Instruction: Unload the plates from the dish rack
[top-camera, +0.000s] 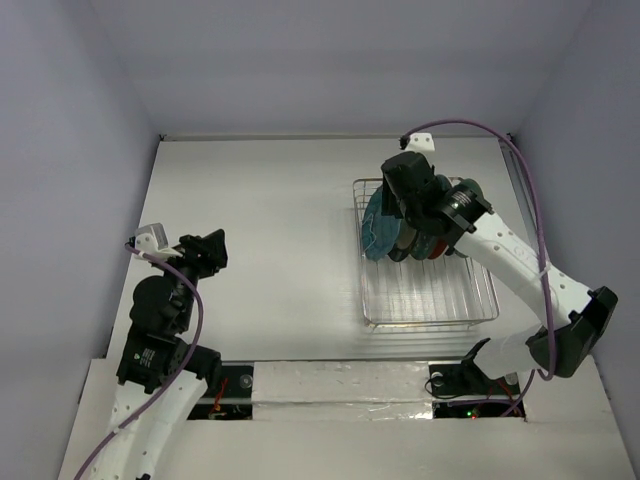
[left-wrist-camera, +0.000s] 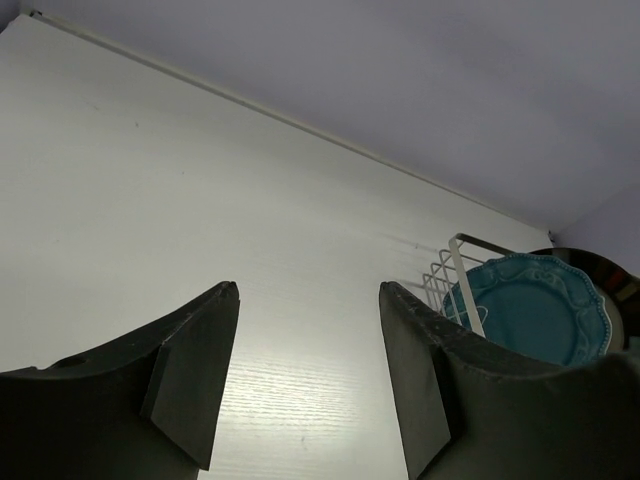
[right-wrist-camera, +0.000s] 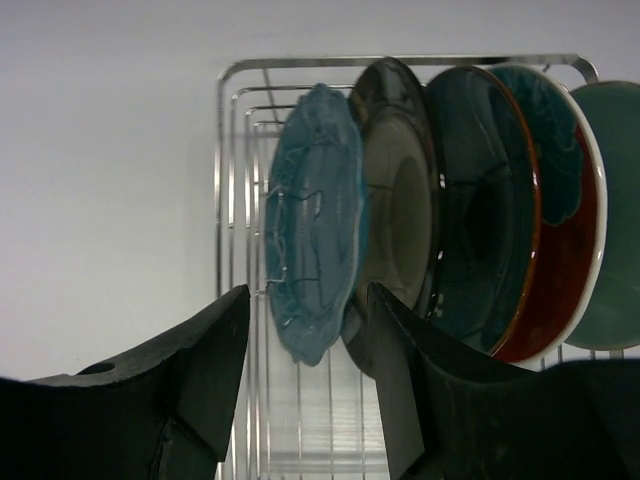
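The left pincer (top-camera: 205, 250) hung above the left side of the counter (top-camera: 280, 220), its two matte black fingers spread apart with nothing between them. In its own wrist view the left pincer (left-wrist-camera: 307, 295) looked across the counter (left-wrist-camera: 150, 200), a pale sheet with a faint wood grain, toward the rack (left-wrist-camera: 460, 265) far off at the right.

The rack (top-camera: 430, 322) stood right of centre, a rectangle of thin silvery wire with rounded corners and raised sides. Its long axis ran from the near edge toward the back wall. All the plates stood on edge at its far end, packed in a row running left to right, their faces toward the left.

In the right wrist view the row began with the teal plate (right-wrist-camera: 315, 260), matte-looking with a scalloped, embossed rim. Next came the grey-brown plate (right-wrist-camera: 395, 200), glossy, round, with a dark rim. After it stood the dark dish (right-wrist-camera: 480, 210), shiny and edged in red-brown, then the red plate (right-wrist-camera: 565, 250) with a teal flower and a white edge. The mint plate (right-wrist-camera: 615, 220) came last, cut off by the frame. They overlapped closely, leaning a little.

The right pincer (right-wrist-camera: 306, 295) had its fingers parted and gripped nothing. The lower edge of the teal plate showed in the gap, and I could not tell whether either finger touched it. From above, the right pincer (top-camera: 405, 190) hovered over the left end of the row.
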